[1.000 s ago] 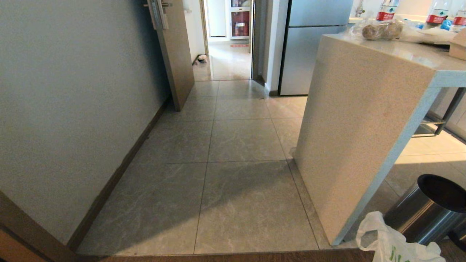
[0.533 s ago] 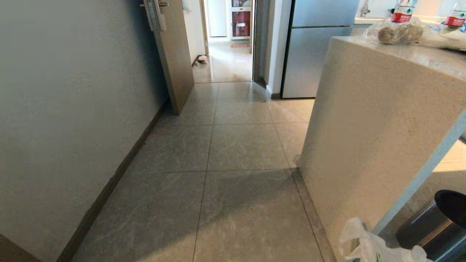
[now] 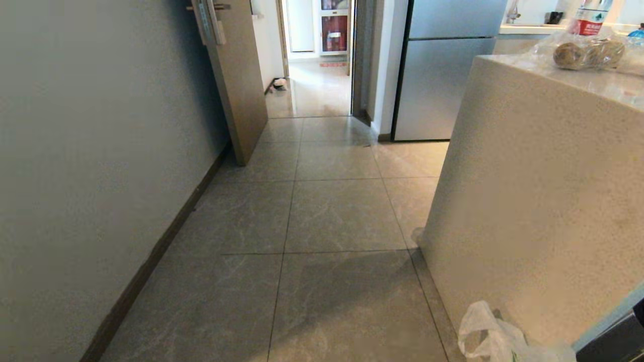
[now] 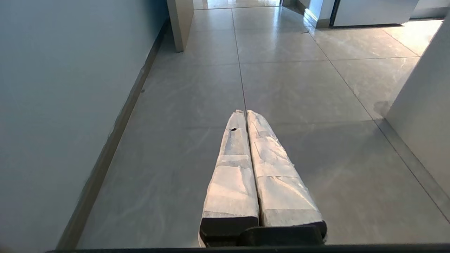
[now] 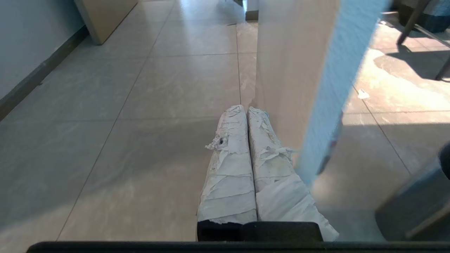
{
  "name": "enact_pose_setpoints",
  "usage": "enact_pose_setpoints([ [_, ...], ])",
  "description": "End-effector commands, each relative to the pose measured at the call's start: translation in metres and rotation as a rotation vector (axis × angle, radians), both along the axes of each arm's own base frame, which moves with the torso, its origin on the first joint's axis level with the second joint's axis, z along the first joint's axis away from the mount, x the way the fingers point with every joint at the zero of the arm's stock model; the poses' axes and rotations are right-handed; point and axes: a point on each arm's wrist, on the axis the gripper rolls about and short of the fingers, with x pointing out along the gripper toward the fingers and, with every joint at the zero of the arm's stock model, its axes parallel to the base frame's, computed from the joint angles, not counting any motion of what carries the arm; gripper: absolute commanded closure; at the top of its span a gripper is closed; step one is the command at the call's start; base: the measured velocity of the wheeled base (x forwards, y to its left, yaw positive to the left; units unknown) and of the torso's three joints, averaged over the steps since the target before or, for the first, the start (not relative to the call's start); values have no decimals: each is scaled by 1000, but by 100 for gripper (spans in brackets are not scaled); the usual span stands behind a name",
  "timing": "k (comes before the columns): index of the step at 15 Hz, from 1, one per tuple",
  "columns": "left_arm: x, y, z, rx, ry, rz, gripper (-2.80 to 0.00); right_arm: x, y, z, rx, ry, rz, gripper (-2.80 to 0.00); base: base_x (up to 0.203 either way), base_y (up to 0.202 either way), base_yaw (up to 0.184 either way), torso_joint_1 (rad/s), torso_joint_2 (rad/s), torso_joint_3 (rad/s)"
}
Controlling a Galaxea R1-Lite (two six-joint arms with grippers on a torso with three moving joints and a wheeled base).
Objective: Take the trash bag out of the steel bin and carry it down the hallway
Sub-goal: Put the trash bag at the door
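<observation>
1. The trash bag (image 3: 495,339) is down in the lower right corner of the head view: thin, crinkly white plastic with a loop handle sticking up, bunched in front of the bench (image 3: 533,201). From these shots you can't tell what is holding it up.
2. The steel bin (image 3: 611,342) barely shows, just a dark sliver right beside the bag. In the right wrist view it's a blurry dark shape at the edge.
3. The hallway (image 3: 332,216) is big pale grey stone-look tiles, slightly glossy, with faint marbling and thin dark grout lines. There's a plain matte wall (image 3: 100,151) on the left with a dark baseboard (image 3: 166,241) along its foot.
4. A tan wooden door (image 3: 236,75) with a metal handle plate stands open further down, and there's a smooth silver fridge (image 3: 443,75) past the bench.
5. The bench is a speckled beige stone slab with a flat vertical end panel. On top sits a crumpled clear bag (image 3: 586,53) with roundish brown lumps inside, plus a bottle (image 3: 588,17) with a red label.
6. The left gripper (image 4: 246,114) hangs over bare tile, its fingers wrapped in wrinkly white tape and pressed together with nothing between them.
7. The right gripper (image 5: 246,109) has the same taped look, more frayed and torn, with fingers closed flat against each other. It sits near the bench's end panel.
</observation>
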Motion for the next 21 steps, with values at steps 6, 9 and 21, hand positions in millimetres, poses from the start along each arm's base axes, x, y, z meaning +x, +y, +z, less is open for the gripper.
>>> enact_pose_setpoints([
  [6,0,0,0,-1,1,0,0,-3,0,-1,1,-40,1,0,187,0,2,2,2,3],
  [9,0,0,0,-1,1,0,0,-3,0,-1,-1,-40,1,0,188,0,2,2,5,1],
  [21,0,0,0,1,1,0,0,-3,0,-1,1,-39,1,0,189,0,2,2,1,3],
])
